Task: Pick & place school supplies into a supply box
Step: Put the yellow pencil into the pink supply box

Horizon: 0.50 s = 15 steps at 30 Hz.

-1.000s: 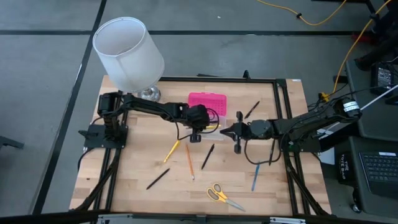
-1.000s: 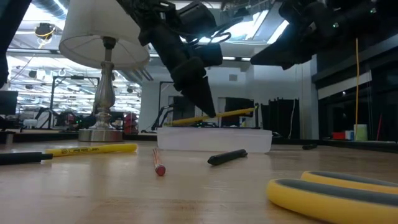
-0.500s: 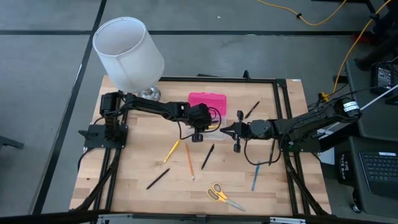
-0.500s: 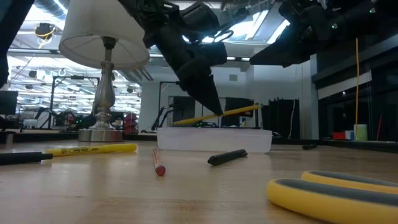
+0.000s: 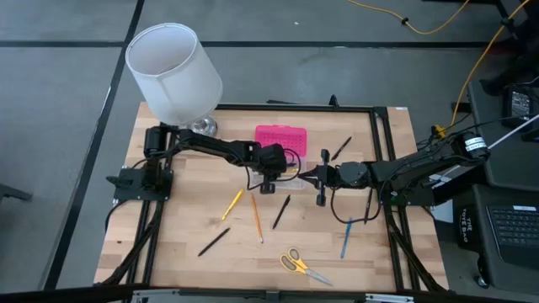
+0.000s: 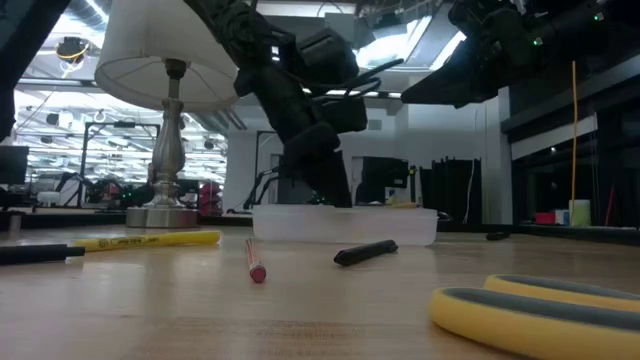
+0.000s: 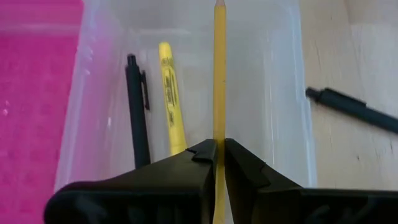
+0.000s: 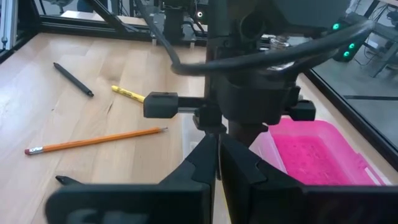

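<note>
Leftmost, standing clear of the work at the far corner: a lamp (image 5: 173, 67). Lying loose on the table (image 5: 168, 227) and waiting: a black pen (image 5: 214, 241), a yellow pen (image 5: 232, 204), an orange pencil (image 5: 256, 216), scissors (image 5: 301, 265). At centre, hanging over the box (image 7: 292, 93) with its pink lid (image 7: 31, 93) thrown open: the left gripper (image 7: 216, 155), fingers clenching a yellow pencil (image 7: 219, 74) lengthwise above the clear tray, where two pens (image 7: 135, 112) are already resting. Judging the placing step as nearly done and needing only a release. Risking a miss if let go from this height: bouncing off a wall, or ending propped on the rim with the tip poking out. Risking, too, a nudge of the light box by the fingers, sliding it or tipping it. Just right of the box, hovering with fingers pressed together on nothing: the right gripper (image 5: 307, 176), close enough to be risking a bump between arms. Farther right, lying untouched: a blue pen (image 5: 345, 238).
</note>
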Each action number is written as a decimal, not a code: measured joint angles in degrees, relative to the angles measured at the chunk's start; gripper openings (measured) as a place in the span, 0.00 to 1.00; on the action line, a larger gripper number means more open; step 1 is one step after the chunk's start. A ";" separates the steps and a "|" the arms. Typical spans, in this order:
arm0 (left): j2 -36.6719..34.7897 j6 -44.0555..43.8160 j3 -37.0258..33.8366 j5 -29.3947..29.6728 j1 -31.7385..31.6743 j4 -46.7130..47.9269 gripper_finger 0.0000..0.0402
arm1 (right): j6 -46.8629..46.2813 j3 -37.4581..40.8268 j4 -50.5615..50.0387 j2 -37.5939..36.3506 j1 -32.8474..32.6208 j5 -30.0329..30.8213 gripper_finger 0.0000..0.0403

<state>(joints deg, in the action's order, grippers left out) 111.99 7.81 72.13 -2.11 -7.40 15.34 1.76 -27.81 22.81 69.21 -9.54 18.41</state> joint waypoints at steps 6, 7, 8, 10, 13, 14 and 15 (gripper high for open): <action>-0.03 -0.91 0.01 0.02 -0.60 0.18 0.03 | 0.00 0.00 0.06 0.00 0.00 0.00 0.06; -0.03 -1.37 0.01 0.06 -0.65 0.35 0.03 | 0.01 0.00 0.04 0.00 0.00 0.00 0.06; -0.03 -1.87 0.01 0.09 -0.76 0.37 0.03 | 0.00 0.00 0.05 0.00 0.00 0.00 0.06; -0.03 -2.51 0.01 0.04 -1.01 0.35 0.03 | 0.00 0.00 0.04 0.00 0.00 0.00 0.06; -0.03 -2.63 0.01 0.00 -1.01 0.35 0.03 | 0.00 0.00 0.04 0.00 0.00 0.00 0.06; -0.03 -2.87 0.01 -0.01 -1.01 0.35 0.03 | 0.00 0.00 0.04 0.00 0.00 0.00 0.06; -0.03 -3.19 0.01 -0.02 -1.01 0.35 0.03 | 0.02 0.00 0.04 0.00 0.00 0.00 0.06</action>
<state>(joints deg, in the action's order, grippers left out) 111.96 4.62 72.14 -2.13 -8.40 15.68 1.78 -27.81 22.85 69.21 -9.54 18.41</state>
